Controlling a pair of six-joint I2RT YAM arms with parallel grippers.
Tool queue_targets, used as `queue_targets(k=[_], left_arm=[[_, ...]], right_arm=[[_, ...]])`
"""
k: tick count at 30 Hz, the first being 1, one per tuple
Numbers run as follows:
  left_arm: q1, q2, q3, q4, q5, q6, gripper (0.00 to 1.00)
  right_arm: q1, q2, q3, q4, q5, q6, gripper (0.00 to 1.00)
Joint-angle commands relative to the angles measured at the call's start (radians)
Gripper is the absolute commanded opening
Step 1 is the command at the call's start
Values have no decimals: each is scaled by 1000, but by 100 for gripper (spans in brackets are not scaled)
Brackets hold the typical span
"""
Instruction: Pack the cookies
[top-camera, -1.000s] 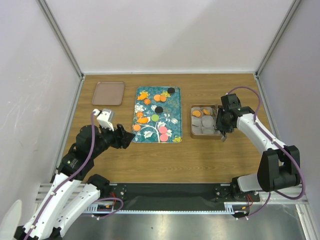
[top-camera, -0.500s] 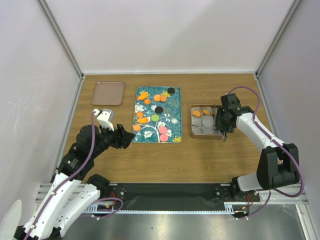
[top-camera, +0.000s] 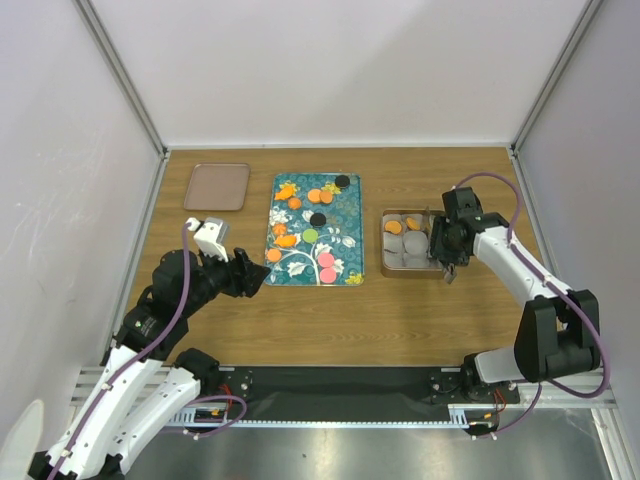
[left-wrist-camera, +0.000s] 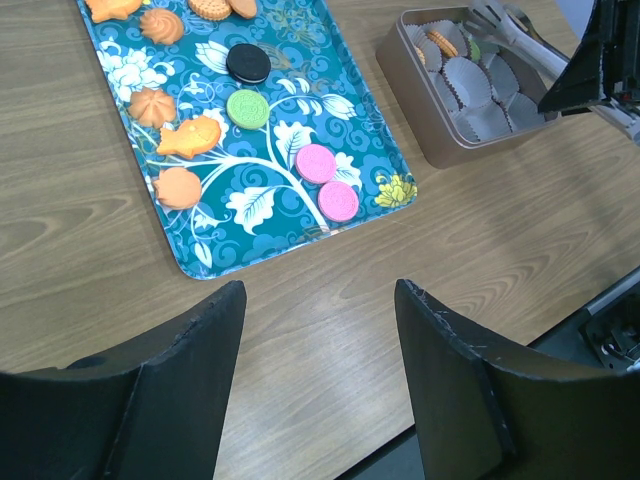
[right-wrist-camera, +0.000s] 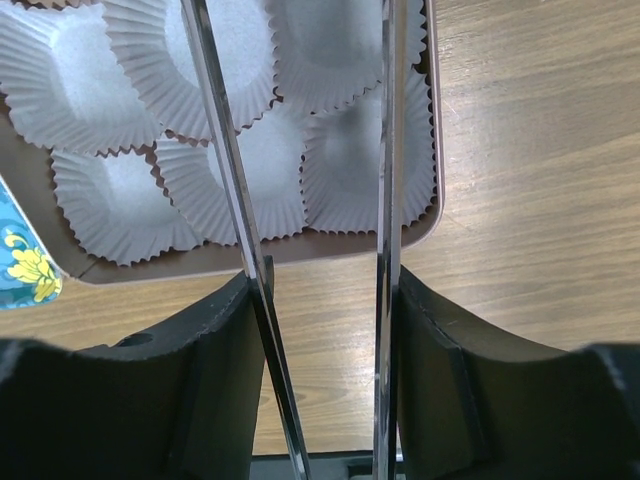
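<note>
The left fingers are held open above the surface, with the tray at their 2 o'clock. Most cookies are spread on it. Others are seen in the box at the tray's 3 o'clock. Tongs are gripped by the right fingers over its paper cups.

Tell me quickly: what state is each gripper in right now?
The left gripper is open and holds nothing.
The right gripper is closed on metal tongs, whose blades stand apart.

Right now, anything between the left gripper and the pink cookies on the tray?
Nothing visible. The open left gripper hangs over bare table off the tray's near edge; the pink cookies lie just past that rim, unblocked.
</note>
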Motion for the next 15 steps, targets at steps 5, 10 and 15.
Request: queue_targets(k=[5,10,15], left_arm=[[-7,1,4,29,-12,15,67],[-7,0,6,28,-21,13,67],[-7,-3,6,26,-30,12,67]], right_arm=[[44,-131,83,-56,-5,6,50],[222,-124,167,-59,21,41,51],[416,54,279,-18,49,51,51]])
